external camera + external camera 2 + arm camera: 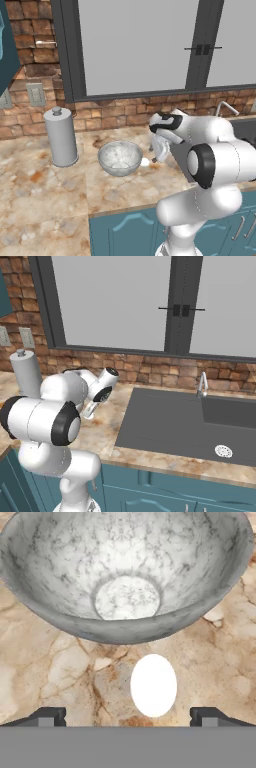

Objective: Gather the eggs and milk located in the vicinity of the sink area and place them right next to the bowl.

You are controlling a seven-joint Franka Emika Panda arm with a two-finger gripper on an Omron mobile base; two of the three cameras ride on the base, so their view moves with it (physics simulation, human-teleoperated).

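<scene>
Pretty clearly a kitchen, rendered rather than real: marbled stone table over teal cabinets, a dark sink with a silver tap, red brick wall under a big window, outlets on the brick, plus a bowl and a grey canister sitting out.

A red-brown brick wall runs along the far side, below a large frosted window with dark grey frames. The near mottled tan stone counter tops teal cabinet doors.
</scene>
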